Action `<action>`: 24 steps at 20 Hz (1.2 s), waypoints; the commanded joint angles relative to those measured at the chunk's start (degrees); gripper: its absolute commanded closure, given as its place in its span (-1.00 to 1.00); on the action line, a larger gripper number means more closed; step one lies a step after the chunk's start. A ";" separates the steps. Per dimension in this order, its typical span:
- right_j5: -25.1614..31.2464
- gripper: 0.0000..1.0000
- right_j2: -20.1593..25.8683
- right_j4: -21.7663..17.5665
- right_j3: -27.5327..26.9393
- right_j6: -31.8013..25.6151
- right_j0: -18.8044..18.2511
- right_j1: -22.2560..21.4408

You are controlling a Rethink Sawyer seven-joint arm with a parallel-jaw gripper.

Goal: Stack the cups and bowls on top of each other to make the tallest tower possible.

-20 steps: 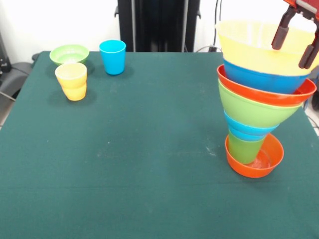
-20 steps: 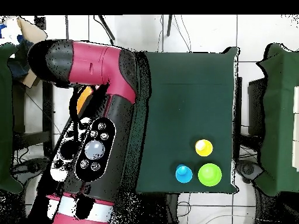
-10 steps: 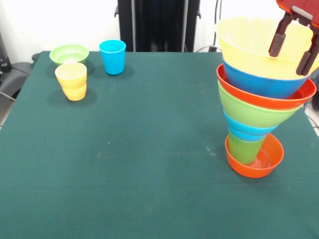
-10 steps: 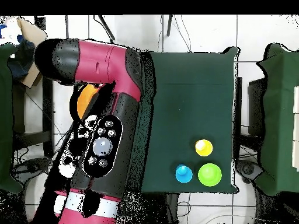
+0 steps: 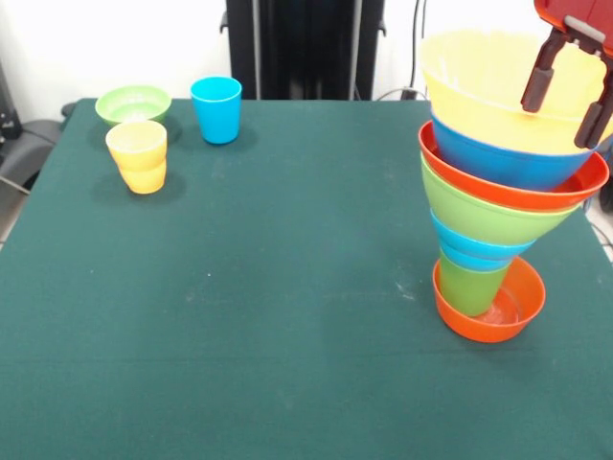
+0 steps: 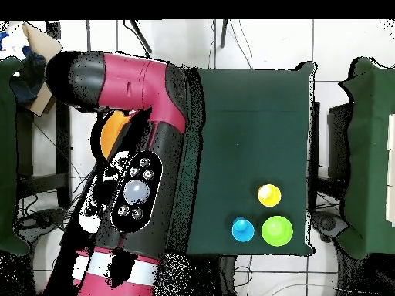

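Observation:
The tower point(image 5: 488, 206) stands at the right of the table in the front view: a red-orange bowl point(image 5: 512, 311) lowest, then a green cup point(image 5: 471, 287), a small blue bowl, a green bowl, an orange-red bowl, a blue bowl and a big yellow bowl point(image 5: 479, 86) on top. My gripper point(image 5: 569, 96) hangs open over the yellow bowl's right side, fingers spread, holding nothing. A blue cup point(image 5: 216, 109), yellow-orange cups point(image 5: 138, 156) that look like two nested, and a small green bowl point(image 5: 133, 103) stand at the far left. In the overhead view the arm point(image 6: 135, 177) hides most of the tower.
The green cloth table point(image 5: 287, 287) ends close to the tower's right side. The black pedestal point(image 5: 305, 48) stands behind the table. In the overhead view the yellow cup point(image 6: 269, 195), blue cup point(image 6: 243, 229) and green bowl point(image 6: 277, 230) sit near the lower right corner.
The gripper dipped slightly, then shifted a little right over the yellow bowl. The tower's top has moved slightly right with it. The loose cups and small bowl have not moved.

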 commanded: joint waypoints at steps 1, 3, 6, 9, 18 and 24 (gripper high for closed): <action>0.35 -1.00 6.59 -5.98 3.83 -7.60 -1.54 0.93; 0.51 -1.00 6.62 -5.92 3.88 -7.57 -1.59 0.85; 1.65 -1.00 6.46 -6.01 3.53 -7.74 -1.76 0.65; 2.05 -1.00 6.33 -6.09 3.63 -7.83 -1.68 0.38; 5.75 -1.00 6.19 -6.05 2.64 -8.47 -2.07 -0.30; 8.08 -1.00 5.92 -6.10 1.71 -8.25 -2.17 -0.38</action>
